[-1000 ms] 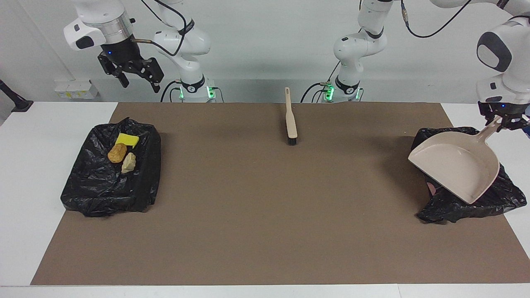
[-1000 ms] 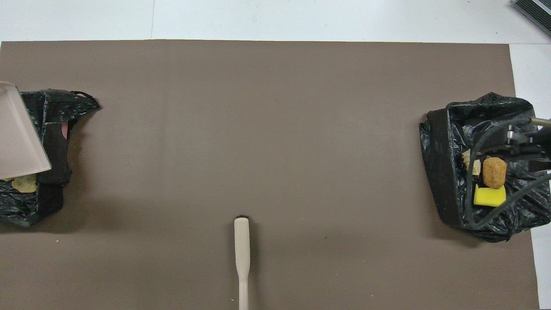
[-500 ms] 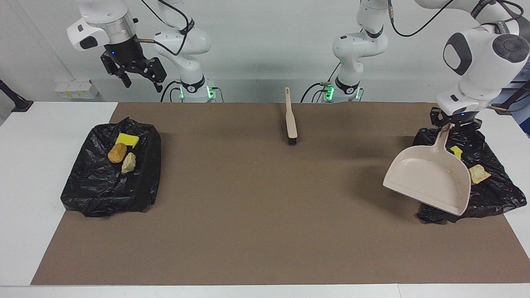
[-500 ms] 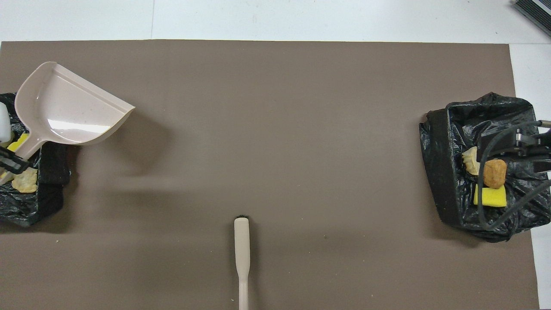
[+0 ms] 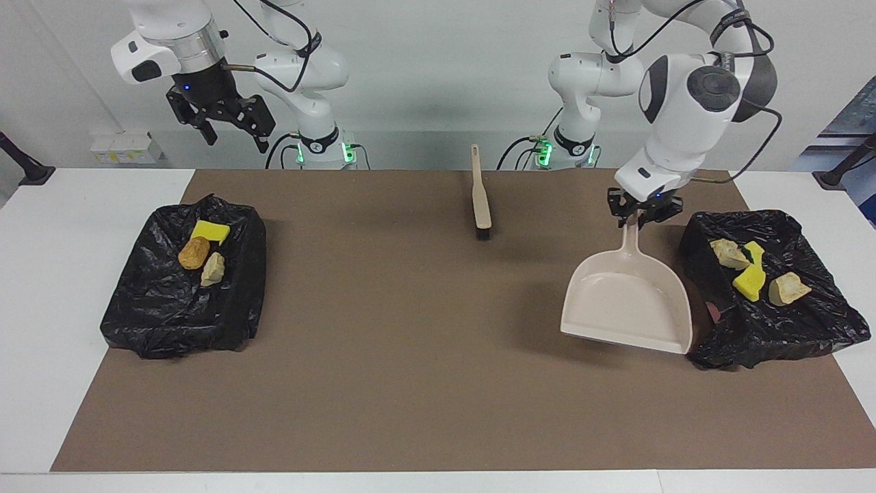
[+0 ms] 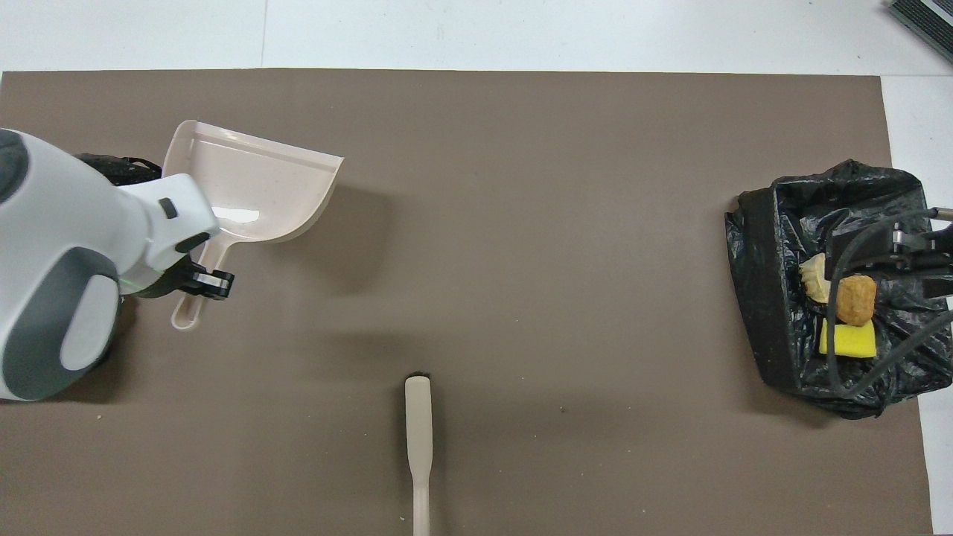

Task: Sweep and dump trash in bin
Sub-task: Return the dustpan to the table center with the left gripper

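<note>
Your left gripper (image 5: 642, 218) clamps the beige dustpan (image 5: 626, 301) by its handle, hanging it over brown mat (image 5: 410, 342) just beside the black-lined bin (image 5: 814, 329) holding four trash lumps (image 5: 749, 282). Your right gripper (image 5: 229, 127) waits raised, fingers spread, empty. From overhead, the brush (image 6: 418, 439) lies nearest the robots; bare mat fills the middle.

A plain white wall (image 5: 424, 82) is seen at the back. The white surface (image 5: 61, 274) is mostly covered by a big brown mat (image 5: 410, 342), and a small white box (image 5: 126, 147) is parked by the wall.
</note>
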Controlling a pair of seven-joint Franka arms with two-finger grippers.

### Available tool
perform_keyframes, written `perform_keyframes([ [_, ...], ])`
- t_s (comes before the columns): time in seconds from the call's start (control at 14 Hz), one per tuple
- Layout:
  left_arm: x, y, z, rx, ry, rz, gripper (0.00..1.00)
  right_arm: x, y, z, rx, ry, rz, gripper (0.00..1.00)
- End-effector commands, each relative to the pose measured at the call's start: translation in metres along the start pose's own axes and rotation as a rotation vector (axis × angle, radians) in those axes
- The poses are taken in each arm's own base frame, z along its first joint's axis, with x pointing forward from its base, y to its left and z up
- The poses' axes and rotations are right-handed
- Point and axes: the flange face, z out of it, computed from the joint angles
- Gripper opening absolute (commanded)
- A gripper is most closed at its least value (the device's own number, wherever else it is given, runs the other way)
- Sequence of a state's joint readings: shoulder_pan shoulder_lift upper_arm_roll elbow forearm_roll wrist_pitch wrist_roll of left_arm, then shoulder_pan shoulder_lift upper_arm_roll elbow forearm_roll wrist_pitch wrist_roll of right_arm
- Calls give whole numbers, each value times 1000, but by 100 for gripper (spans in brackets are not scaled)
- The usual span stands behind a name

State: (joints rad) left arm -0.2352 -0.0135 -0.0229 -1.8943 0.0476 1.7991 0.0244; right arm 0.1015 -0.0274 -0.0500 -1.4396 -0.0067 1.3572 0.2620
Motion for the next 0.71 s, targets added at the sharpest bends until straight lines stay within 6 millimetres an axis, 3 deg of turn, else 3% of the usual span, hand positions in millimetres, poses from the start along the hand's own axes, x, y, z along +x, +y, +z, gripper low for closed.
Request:
perform_keyframes([
  [0.0,4,48,12,-49,40,-49,0,-4,7,0,20,-5,-6,100],
  [0.21,27,128,51,-55,72,-120,0,-3,8,0,20,-7,-3,100],
  [0.43,46,184,96,-87,110,-258,0,-3,9,0,20,-7,-1,100],
  [0.5,48,198,110,-90,115,-261,0,-3,8,0,20,-7,-3,100],
  [0.64,49,202,119,-93,114,-264,5,-3,8,0,20,-7,-4,100],
])
